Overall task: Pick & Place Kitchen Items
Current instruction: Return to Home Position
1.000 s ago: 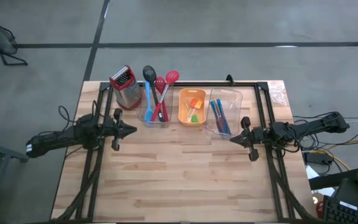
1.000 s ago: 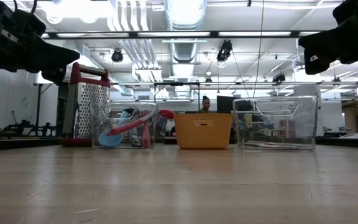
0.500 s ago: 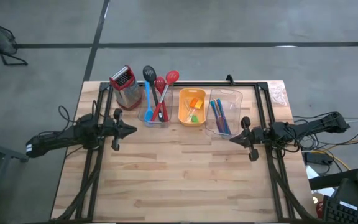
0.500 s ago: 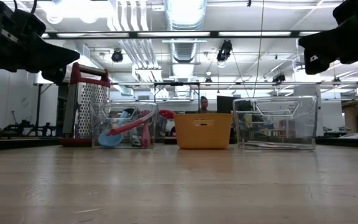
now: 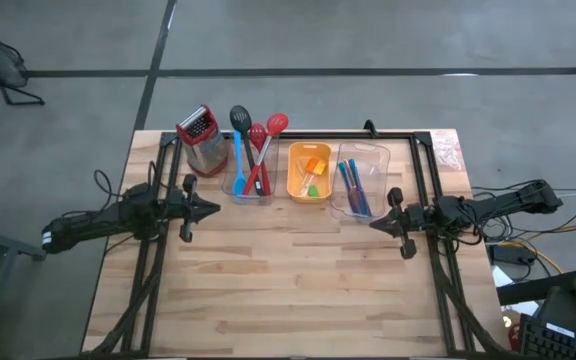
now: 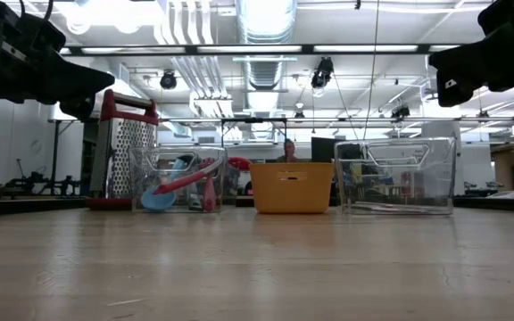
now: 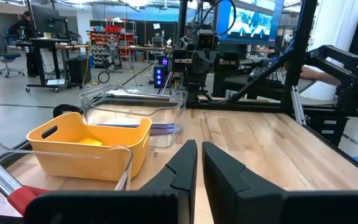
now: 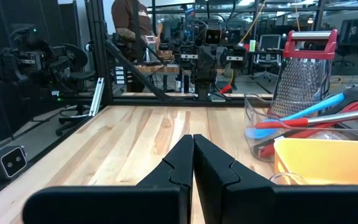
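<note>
The wooden tabletop (image 5: pixel 288 290) is bare across its near half, with everything standing in a row along the far edge. The two dark arms reach in from the left and right edges. The left gripper (image 5: pixel 216 210) and right gripper (image 5: pixel 372 225) hang above the wood, pointing at each other across the middle. The right one's fingers are pressed together, the left one's show only a sliver of gap, and neither holds anything. A box grater (image 5: pixel 201 140) stands nearest the far left corner. Beside it a clear bin (image 5: pixel 248 201) holds the spoons (image 5: pixel 257 135), black, red and blue, the black and red ones handles down and heads leaning out toward the far edge, the blue one head down. Next comes a yellow bin (image 5: pixel 293 170), then a second clear bin (image 5: pixel 383 165) where the blue-handled cutlery (image 5: pixel 351 187) lies flat, running far to near. Small orange and green pieces (image 5: pixel 314 167) lie in the yellow bin, the orange ones the heads of small utensils, the green one's shape too small to make out. From table height, the yellow wall hides them.
</note>
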`<state>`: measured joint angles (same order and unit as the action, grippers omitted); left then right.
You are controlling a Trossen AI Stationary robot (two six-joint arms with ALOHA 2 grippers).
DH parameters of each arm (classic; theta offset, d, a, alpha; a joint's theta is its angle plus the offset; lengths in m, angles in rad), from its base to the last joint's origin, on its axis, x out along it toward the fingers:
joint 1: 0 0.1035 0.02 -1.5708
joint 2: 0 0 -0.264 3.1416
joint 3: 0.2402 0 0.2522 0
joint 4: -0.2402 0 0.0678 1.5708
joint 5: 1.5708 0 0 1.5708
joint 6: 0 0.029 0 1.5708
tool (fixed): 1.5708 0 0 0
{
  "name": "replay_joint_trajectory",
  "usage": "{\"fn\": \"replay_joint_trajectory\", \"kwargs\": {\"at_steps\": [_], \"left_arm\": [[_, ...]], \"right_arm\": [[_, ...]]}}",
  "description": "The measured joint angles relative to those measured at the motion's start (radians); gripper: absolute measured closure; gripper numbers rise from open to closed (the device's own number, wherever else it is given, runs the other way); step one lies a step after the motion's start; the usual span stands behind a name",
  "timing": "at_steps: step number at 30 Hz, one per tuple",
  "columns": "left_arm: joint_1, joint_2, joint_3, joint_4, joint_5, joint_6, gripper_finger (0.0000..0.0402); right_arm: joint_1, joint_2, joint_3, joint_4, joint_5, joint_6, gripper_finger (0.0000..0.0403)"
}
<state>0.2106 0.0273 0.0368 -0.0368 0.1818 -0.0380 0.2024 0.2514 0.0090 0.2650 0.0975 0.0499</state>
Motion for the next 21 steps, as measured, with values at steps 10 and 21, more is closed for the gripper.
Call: {"fn": "replay_joint_trajectory", "kwargs": {"at_steps": [10, 21], "left_arm": [[0.0, 0.0, 0.0, 0.0, 0.0, 0.0, 0.0372], [0.0, 0.0, 0.0, 0.0, 0.0, 0.0, 0.0373]], "right_arm": [[0.0, 0.0, 0.0, 0.0, 0.0, 0.001, 0.0394], [0.0, 0.0, 0.0, 0.0, 0.0, 0.0, 0.0394]]}}
